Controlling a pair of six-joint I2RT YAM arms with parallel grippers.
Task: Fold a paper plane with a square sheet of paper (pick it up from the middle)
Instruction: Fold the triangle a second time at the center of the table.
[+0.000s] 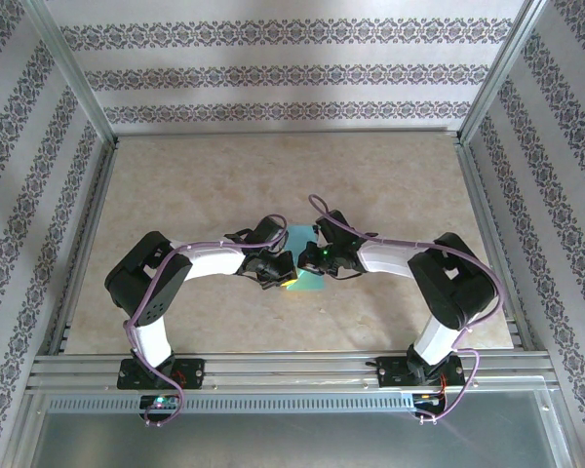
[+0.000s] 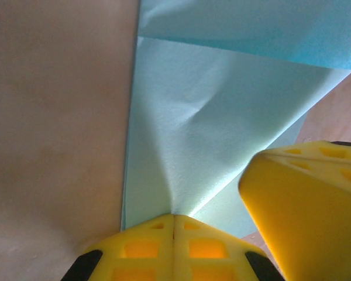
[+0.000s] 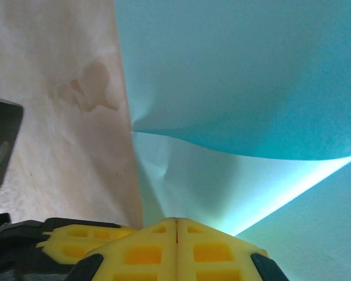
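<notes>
Item: square sheet of paper (image 1: 308,284) (image 2: 210,117) (image 3: 240,76), teal, at the centre of the table (image 1: 224,185), with an upper flap curling over a paler lower layer and one straight edge running 12 to 6 beside bare tabletop. Left gripper (image 1: 278,268) (image 2: 174,218) and right gripper (image 1: 318,258) (image 3: 176,221): each has its yellow pads pressed together on the sheet's near margin, tips just beside each other; layers pinched, seemingly one. Open room: bare marbled surface at every hour around the arms, out to the metal frame (image 1: 78,83).

The paper (image 2: 210,117) is matt and finely grained; the tabletop (image 2: 52,129) smooth, faintly glossy, marble-like.
</notes>
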